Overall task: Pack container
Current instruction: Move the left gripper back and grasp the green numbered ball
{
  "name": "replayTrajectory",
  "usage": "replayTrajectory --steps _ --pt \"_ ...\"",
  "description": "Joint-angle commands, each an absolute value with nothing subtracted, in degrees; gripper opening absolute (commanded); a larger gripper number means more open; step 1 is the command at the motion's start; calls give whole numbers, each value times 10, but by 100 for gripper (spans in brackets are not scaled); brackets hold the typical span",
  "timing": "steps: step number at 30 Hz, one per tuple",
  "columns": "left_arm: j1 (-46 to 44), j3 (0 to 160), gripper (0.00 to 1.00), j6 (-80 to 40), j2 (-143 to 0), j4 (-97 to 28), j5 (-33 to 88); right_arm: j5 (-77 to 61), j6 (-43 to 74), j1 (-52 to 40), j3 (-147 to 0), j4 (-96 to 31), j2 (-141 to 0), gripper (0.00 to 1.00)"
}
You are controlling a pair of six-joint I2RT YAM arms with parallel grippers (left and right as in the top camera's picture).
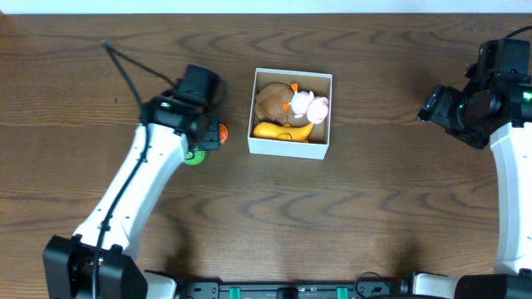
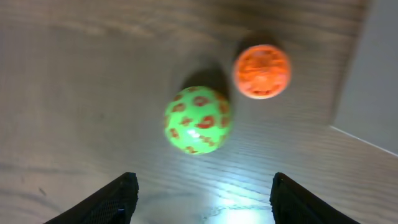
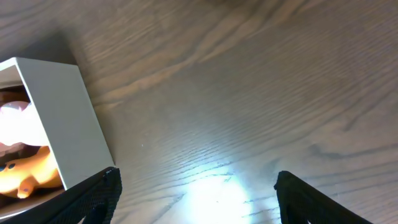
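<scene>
- The container [image 1: 287,148] is sitting near the middle of the table [image 1: 374,208], between the two arms. A brown toy [image 1: 270,100], a white and pink toy [image 1: 314,105] and a yellow toy [image 1: 281,130] are lying inside it.
- The left claw [image 2: 202,196] is hanging with its fingers wide apart over a green spotted ball [image 2: 198,120]. An orange ball [image 2: 262,71] is lying just beside this ball, near the container.
- The right claw [image 3: 196,190] is also standing apart, over the table to the right of the container.

A square, shallow container [image 1: 287,148] with thin white walls sits upright and open-topped just above the centre of the overhead view. Inside lie a brown toy [image 1: 270,101], a pink-and-white toy [image 1: 313,105] and an orange-yellow toy [image 1: 281,131], filling most of it.
</scene>
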State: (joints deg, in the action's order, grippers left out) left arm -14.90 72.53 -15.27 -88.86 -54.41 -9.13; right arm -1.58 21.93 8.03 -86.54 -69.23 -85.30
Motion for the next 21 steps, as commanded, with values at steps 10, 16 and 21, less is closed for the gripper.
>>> replayTrajectory --steps 10,16,21 --pt "-65 618 85 -149 -922 -448 0 -17 220 82 -872 -696 -852 83" --pt "-65 617 89 -138 -950 -407 5 -17 216 82 -872 -697 -852 83" --pt "-65 617 89 -134 -1002 -385 5 -18 216 82 -872 -697 -852 83"
